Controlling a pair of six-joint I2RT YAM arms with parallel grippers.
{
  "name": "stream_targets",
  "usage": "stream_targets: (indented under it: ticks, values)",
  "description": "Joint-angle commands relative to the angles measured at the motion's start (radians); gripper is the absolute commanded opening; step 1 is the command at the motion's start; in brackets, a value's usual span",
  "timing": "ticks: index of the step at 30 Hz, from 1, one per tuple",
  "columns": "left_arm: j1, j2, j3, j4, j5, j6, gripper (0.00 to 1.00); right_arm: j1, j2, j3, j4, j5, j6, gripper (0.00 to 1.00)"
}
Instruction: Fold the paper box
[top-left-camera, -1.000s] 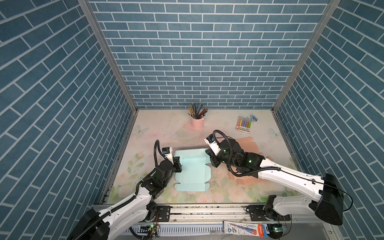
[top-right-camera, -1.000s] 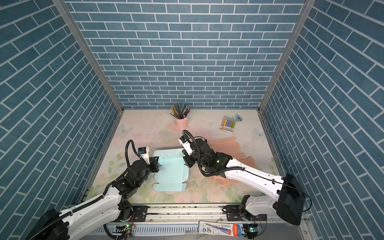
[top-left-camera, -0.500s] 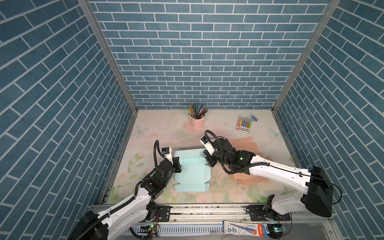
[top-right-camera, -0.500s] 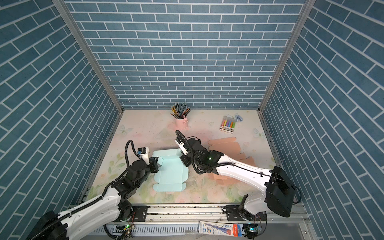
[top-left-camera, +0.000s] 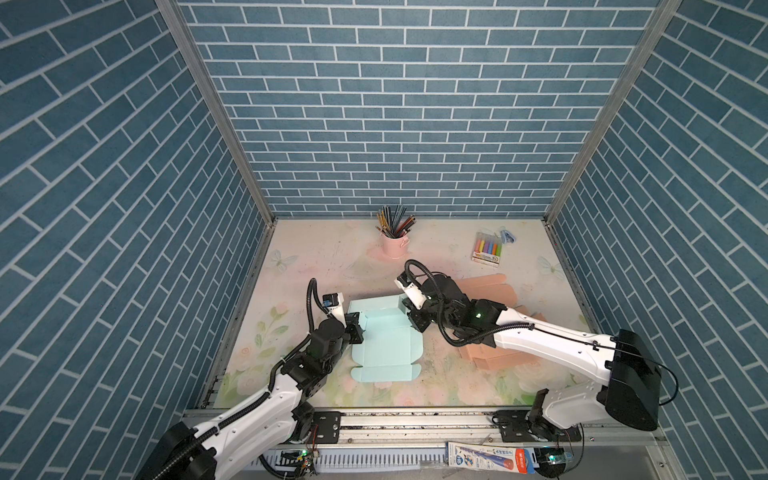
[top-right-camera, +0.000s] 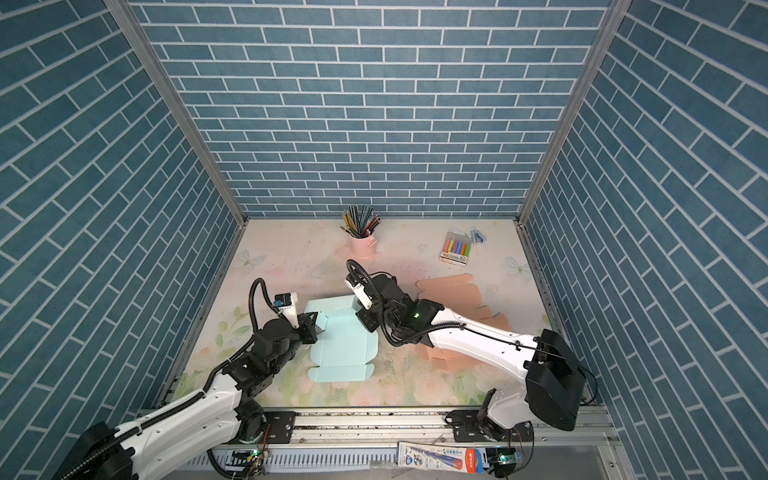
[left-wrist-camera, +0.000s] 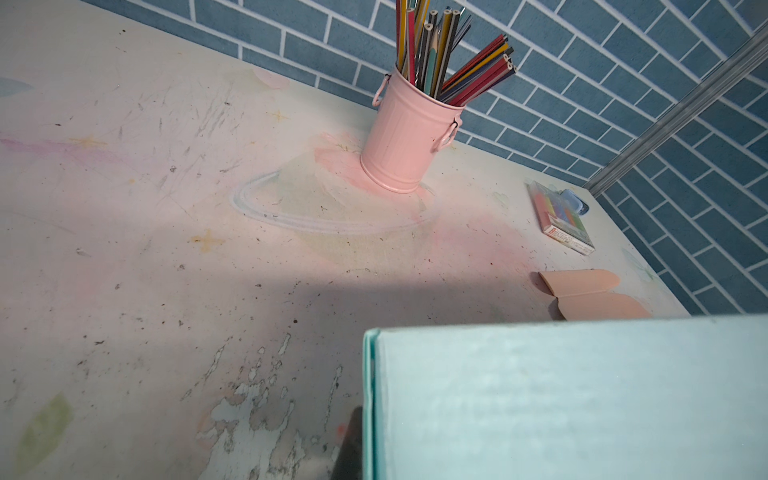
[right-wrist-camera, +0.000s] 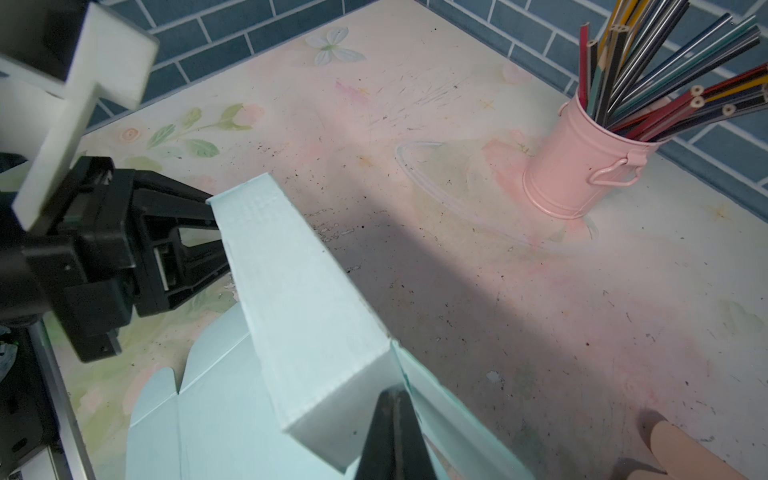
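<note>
1 wall up at bk of mint paper box (top-left-camera: 384, 345), rest flat.

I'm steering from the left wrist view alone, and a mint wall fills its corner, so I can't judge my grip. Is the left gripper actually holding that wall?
Observer: Yes. In the right wrist view the left gripper is shut on the end of the raised back wall of the paper box.
Operator: Where is the other arm?
Observer: The right gripper is shut, tips at the wall's opposite corner; whether it pinches the flap there I cannot tell.
Operator: Is the rest folded?
Observer: No. In both top views the front panel lies flat on the table.
</note>
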Motion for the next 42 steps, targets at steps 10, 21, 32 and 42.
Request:
stream_targets:
  ticks: [10, 21, 32, 42]
  values:
    - [0.041, -0.086, 0.059, -0.072, -0.007, -0.037, 0.02, 0.005, -0.251, -0.149, 0.237, -0.088, -0.066, 0.00]
    - [0.145, -0.175, 0.093, -0.113, 0.163, -0.090, 0.02, -0.091, -0.503, -0.451, 0.523, -0.174, 0.057, 0.00]
    - [0.209, -0.264, 0.130, -0.115, 0.306, -0.150, 0.01, -0.130, -0.520, -0.632, 0.791, -0.278, 0.087, 0.00]
    - [0.211, -0.257, 0.092, -0.064, 0.350, -0.144, 0.00, -0.131, -0.419, -0.604, 0.974, -0.395, 0.133, 0.00]
